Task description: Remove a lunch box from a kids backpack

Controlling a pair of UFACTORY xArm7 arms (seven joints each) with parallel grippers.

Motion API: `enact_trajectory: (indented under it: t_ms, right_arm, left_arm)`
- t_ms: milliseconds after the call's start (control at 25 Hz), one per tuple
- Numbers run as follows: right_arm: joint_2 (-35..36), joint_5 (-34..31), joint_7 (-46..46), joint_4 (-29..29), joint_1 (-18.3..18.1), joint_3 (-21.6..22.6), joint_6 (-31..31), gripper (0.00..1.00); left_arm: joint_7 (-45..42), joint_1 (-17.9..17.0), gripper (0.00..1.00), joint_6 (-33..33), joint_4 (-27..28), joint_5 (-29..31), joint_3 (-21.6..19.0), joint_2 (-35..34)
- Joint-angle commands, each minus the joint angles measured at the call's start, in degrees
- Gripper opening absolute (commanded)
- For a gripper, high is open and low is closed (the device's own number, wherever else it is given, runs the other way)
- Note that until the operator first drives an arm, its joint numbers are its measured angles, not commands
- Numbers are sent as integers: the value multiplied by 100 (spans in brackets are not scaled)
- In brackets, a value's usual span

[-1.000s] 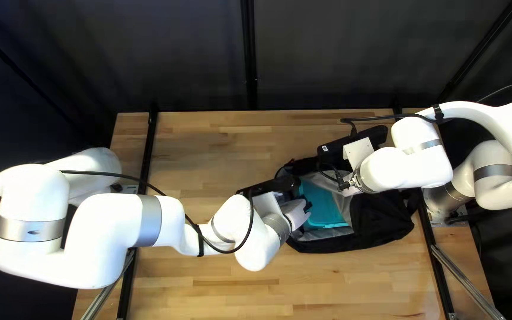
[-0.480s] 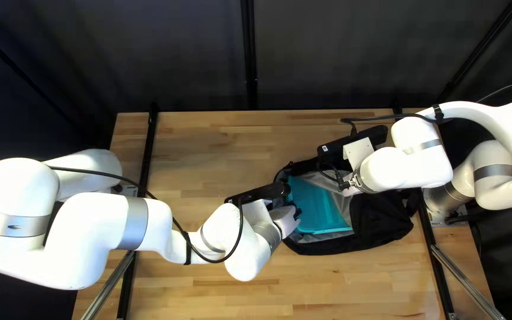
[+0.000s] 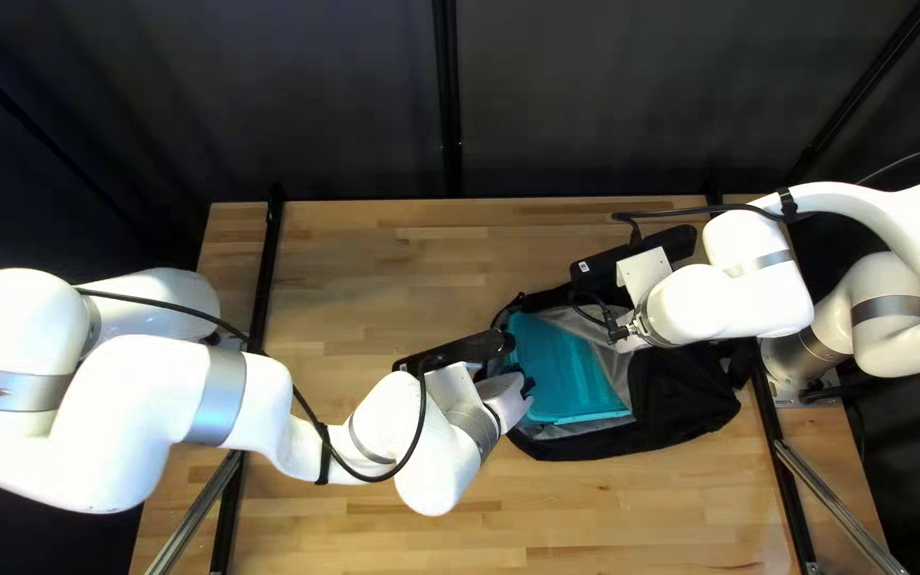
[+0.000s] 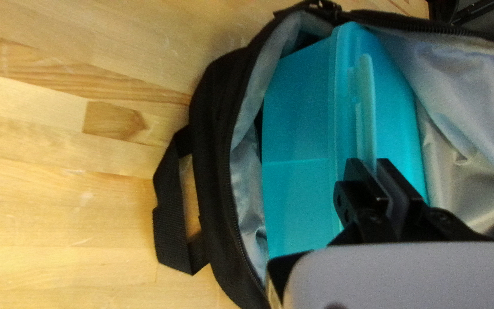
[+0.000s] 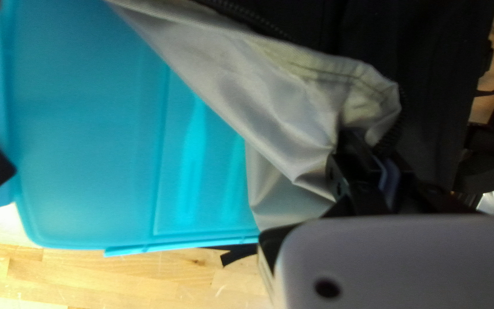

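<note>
In the top left view my left gripper [image 3: 530,388] is at the near-left side of the teal lunch box [image 3: 567,367], which sits in the open black backpack [image 3: 684,394]. The left wrist view has my left gripper [image 4: 374,169] shut on the raised clip along the lunch box [image 4: 298,137]. My right gripper [image 3: 620,332] is over the bag's opening, its fingertips hidden from above. In the right wrist view, my right gripper [image 5: 367,146] is shut on the grey lining [image 5: 293,109] at the zippered edge, beside the lunch box [image 5: 87,126].
The backpack's carry strap [image 4: 170,229] lies on the wooden table [image 3: 375,266]. Black rails [image 3: 258,288] run along the table's sides, and a dark curtain [image 3: 588,96] hangs behind. Both forearms reach in low around the bag.
My left arm has drawn back toward the left and slightly nearer the front edge. The lunch box has shifted a little left, with more of it showing. My right arm has stayed still.
</note>
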Motion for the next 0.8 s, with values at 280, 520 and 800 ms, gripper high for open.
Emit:
enact_trajectory:
  t_ms: [280, 520, 800]
  right_arm:
    - [0, 0, 0, 0, 0, 0, 0, 0]
    - [0, 0, 0, 0, 0, 0, 0, 0]
    - [0, 0, 0, 0, 0, 0, 0, 0]
  left_arm:
    - [-245, -1012, 0, 1384, -123, 443, 380, -1054]
    - [-353, -1539, 0, 2538, -66, 710, 406, -1884]
    - [-546, -1689, 0, 3638, -189, 1187, 219, -2918]
